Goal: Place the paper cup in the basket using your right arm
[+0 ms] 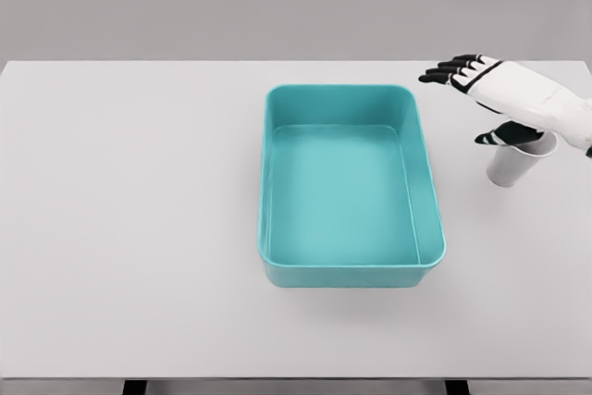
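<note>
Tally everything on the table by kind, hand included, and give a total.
Basket, teal: 1
Paper cup, white: 1
Right hand, above the cup: 1
Total: 3

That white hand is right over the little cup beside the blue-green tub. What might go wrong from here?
The right hand sits above the paper cup with its fingers spread, not yet closed around it. The cup stands upright, but a nudge might tip it over. It also stands near the table's right side, so it might roll off if knocked. And a light paper cup may crumple or slip if gripped badly, or catch the rim of the basket on the way in.
</note>
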